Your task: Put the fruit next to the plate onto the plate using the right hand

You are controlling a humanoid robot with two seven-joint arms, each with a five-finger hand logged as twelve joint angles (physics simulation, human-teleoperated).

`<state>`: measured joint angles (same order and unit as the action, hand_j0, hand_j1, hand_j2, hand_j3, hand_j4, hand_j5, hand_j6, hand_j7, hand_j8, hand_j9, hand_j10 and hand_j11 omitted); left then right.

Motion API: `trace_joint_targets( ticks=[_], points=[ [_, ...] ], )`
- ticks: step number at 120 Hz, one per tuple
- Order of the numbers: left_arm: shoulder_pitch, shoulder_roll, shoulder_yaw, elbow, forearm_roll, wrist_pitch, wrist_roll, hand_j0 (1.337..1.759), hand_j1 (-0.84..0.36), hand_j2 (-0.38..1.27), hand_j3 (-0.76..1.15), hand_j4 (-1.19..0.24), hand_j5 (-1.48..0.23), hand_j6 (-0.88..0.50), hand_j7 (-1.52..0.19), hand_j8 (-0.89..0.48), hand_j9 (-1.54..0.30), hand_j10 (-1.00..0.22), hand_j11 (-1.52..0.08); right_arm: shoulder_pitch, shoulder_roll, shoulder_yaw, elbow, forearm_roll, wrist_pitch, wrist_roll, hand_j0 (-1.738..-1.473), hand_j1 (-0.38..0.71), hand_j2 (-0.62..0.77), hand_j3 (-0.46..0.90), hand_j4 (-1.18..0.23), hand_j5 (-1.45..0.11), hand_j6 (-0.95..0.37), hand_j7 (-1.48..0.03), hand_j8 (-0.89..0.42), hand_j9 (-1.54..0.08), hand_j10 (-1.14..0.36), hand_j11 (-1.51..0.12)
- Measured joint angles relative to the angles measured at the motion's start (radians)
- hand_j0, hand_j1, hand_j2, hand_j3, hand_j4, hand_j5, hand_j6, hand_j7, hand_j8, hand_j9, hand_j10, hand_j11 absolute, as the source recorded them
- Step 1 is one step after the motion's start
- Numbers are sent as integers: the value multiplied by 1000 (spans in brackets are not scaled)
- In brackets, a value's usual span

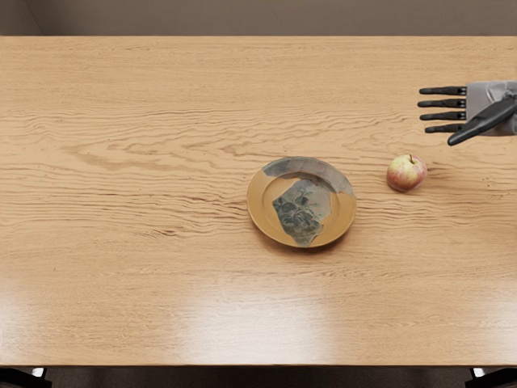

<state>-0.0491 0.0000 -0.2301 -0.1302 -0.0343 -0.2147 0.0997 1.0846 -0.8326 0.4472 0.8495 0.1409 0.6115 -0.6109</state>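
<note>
1. My right hand (478,109): it hung over the far right of the table (161,121), entering from the picture's right edge. That edge cut it off at the wrist, so none of my arm showed. My fingers (443,103) were stretched out straight and spread, four dark ones in a row pointing left, with the thumb angled down below them. They gripped nothing and touched nothing.

2. Apple (406,172): one, red and yellow-green, with its stem end up. It sat on the bare wood just to the right of the plate (300,202), apart from the rim and not on it. It lay nearer the viewer than my hand and a little to its left, with clear wood between us. Its underside and far side were hidden.

3. Plate: one, round, gold-rimmed, near the table's middle. Dark grey patches covered its centre and upper rim. I could not tell whether they were a printed pattern or a reflection. Nothing rested on it.

4. Table: light wood with a wavy grain and a pale glare along the near part. Its left and right ends ran out of the picture.

5. Dark shapes (20,378): one at each lower corner, below the table's near edge, cut off and too small to identify.
</note>
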Motion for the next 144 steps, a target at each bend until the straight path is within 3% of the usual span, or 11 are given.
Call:
trace_joint_targets(
  ticks=[45, 59, 78, 102, 120, 144],
  points=[
    [2, 0, 0, 1, -1, 0, 0, 1658, 341, 1, 0, -7, -9, -7, -9, -7, -9, -7, -9, 22, -5, -2, 6, -20, 0, 0, -1658, -349, -1, 0, 0, 0, 2, 0, 2, 0, 1, 0],
    [2, 0, 0, 1, -1, 0, 0, 1658, 341, 1, 0, -7, -9, -7, -9, -7, -9, -7, -9, 90, 51, -34, 7, -98, 0, 0, -1658, -349, 0, 0, 0, 0, 2, 0, 2, 0, 1, 0],
    [2, 0, 1, 1, -1, 0, 0, 1658, 341, 1, 0, -7, -9, -7, -9, -7, -9, -7, -9, 243, 172, -177, 3, -182, 0, 0, -1658, -349, 0, 0, 0, 0, 1, 0, 1, 0, 1, 0],
    [3, 0, 1, 3, 0, 0, 0, 1658, 341, 1, 0, -7, -9, -7, -9, -7, -9, -7, -9, 369, 269, -371, -15, -306, 0, 0, -1658, -349, -1, 0, -1, 0, -1, 0, -1, 0, 0, 0],
    [3, 0, 1, 3, 0, 0, 0, 1658, 341, 1, 0, -7, -9, -7, -9, -7, -9, -7, -9, 443, 294, -512, -20, -374, 0, 0, -1658, -349, -1, 0, -2, 0, -2, 0, -1, 0, -1, 0],
    [3, 0, 1, 3, -1, 0, 0, 1658, 341, 1, 0, -7, -9, -7, -9, -7, -9, -7, -9, 481, 317, -560, -19, -413, 0, 0, -1658, -349, 0, 0, -2, 0, -2, 0, -2, 0, -1, 0]
  ],
)
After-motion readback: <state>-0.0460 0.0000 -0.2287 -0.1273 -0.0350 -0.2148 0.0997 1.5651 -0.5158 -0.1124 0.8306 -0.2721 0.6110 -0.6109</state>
